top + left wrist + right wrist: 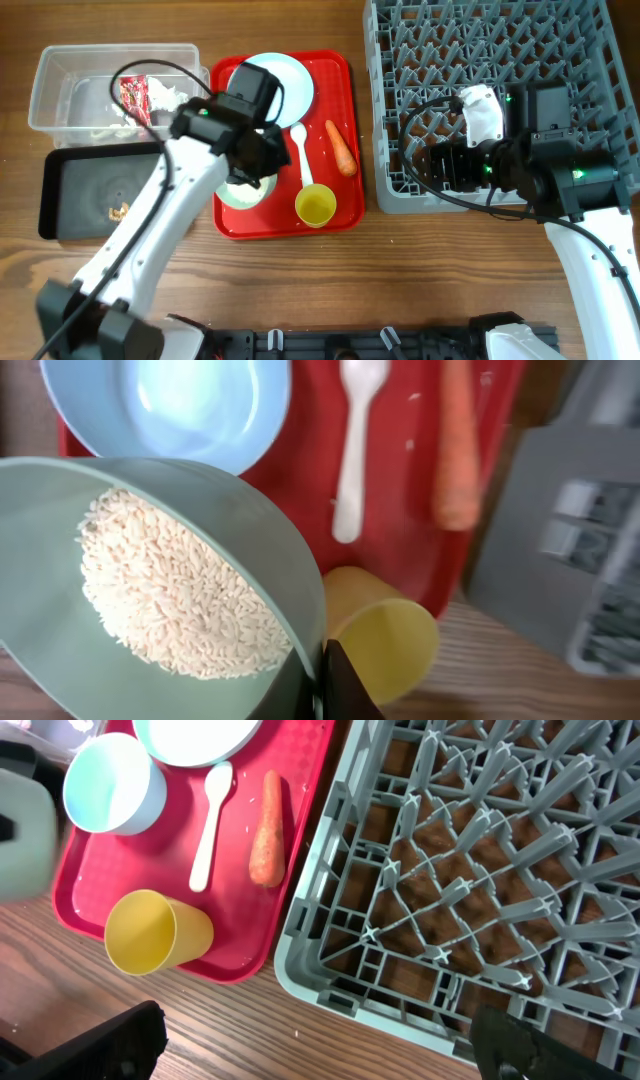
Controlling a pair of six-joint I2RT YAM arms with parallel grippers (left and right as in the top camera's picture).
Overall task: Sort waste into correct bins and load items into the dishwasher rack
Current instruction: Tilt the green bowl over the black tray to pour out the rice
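Two arms (pixel 165 215) bent; left claw (pixel 252 160) pinching bowl (pixel 150 590); right claw (pixel 425 165) spread.

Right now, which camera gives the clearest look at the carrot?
The right wrist view: the carrot lies whole and sharp on the red tray, beside the white spoon. Overhead shows it whole but small. The left wrist view catches it blurred, with its top end cut off.

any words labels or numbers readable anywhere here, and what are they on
Wrapper in the clear tub: red print, too small and blurred to read.
Rice bowl, red tray, yellow cup, rack: no markings visible in any view.
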